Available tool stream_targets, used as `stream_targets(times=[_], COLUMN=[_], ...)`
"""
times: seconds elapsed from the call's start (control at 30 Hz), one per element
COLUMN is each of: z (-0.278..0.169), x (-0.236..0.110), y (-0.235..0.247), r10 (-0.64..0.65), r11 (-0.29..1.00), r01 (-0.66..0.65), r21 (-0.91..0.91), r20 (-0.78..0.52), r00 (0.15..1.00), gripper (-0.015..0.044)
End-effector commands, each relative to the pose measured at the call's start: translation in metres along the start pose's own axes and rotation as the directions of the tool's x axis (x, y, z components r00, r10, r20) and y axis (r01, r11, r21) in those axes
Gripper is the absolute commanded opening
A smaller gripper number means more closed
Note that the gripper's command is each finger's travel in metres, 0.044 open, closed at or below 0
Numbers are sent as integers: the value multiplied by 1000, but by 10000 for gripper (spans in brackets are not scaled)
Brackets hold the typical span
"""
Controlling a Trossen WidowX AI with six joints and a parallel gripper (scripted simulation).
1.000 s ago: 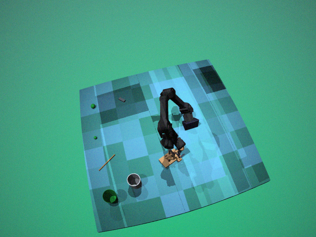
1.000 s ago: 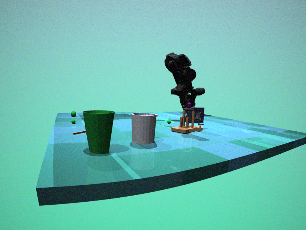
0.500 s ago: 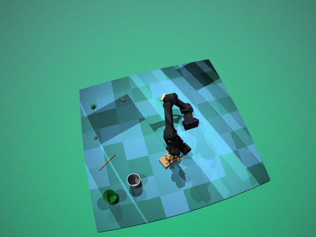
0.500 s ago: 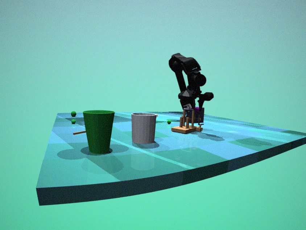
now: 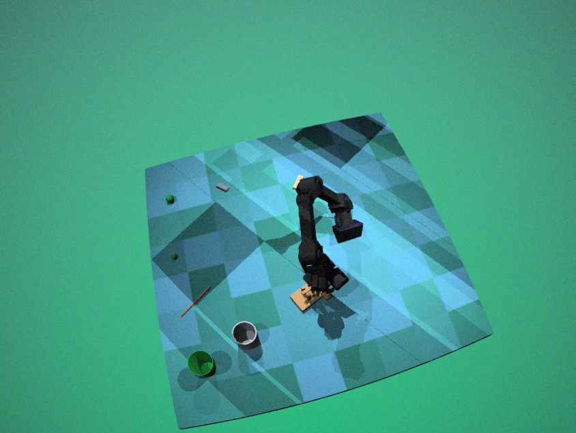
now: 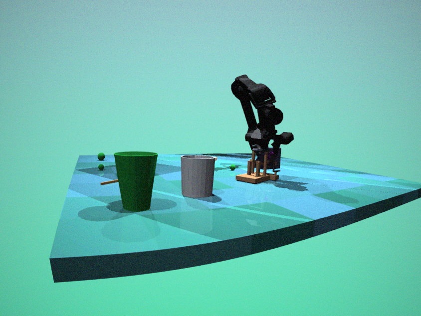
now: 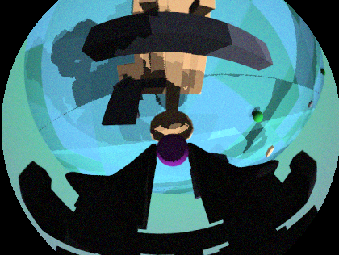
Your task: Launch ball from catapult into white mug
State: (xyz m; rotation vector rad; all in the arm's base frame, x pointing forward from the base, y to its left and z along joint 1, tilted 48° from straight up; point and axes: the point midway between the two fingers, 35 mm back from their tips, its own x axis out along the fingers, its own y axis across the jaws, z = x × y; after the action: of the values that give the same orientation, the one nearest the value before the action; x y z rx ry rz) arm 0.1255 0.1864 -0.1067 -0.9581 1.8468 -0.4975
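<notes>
Checkered blue slab (image 6: 238, 244) on green backdrop. Purple ball (image 7: 172, 150) was clamped in my gripper (image 7: 172, 147), directly above the catapult (image 5: 308, 298) cup (image 7: 172, 126), just short of it. White mug (image 6: 197, 176) stood well apart, green cup (image 6: 135, 180) beside it.

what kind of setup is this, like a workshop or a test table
Most likely a bare test table for one robot arm: a patterned blue slab holding only a small wooden catapult, a white mug, a green cup and scattered small props.
</notes>
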Motion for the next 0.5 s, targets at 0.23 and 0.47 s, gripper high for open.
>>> stream_targets(times=[0.23, 0.47], z=[0, 0], x=[1, 1], y=[0, 0], r10=[0, 0], r11=[1000, 1000], r01=[0, 0], r21=[0, 0], r20=[0, 0], r00=[1000, 1000], gripper=[26, 210])
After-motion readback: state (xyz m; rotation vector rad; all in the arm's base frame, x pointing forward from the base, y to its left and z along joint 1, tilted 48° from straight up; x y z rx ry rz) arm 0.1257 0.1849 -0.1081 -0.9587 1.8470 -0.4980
